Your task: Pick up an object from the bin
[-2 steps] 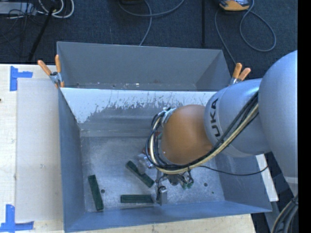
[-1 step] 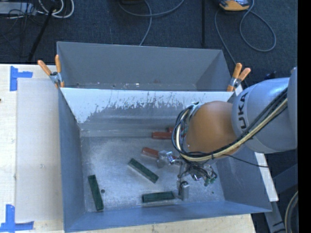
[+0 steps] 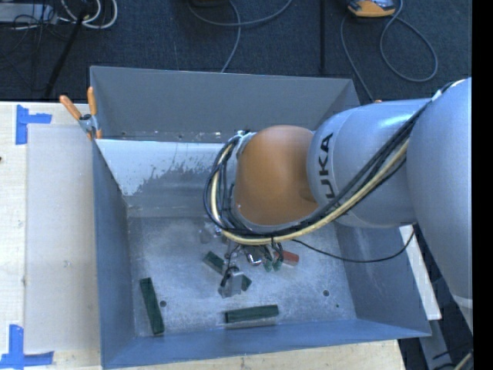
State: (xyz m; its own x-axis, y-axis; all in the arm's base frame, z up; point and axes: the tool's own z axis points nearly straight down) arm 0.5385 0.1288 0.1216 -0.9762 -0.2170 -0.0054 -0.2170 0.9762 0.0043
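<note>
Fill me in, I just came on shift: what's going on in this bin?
A KUKA arm reaches into the grey bin from the right. Its claw is low over the middle of the floor, among a few small dark pieces and a reddish bit. Whether it has hold of anything can't be told. Two dark green bars lie apart from it: a left bar and a front bar.

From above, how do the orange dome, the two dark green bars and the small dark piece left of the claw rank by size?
1. Orange dome, though nearest the camera.
2. Left green bar and front green bar, about alike.
3. Small dark piece.
</note>
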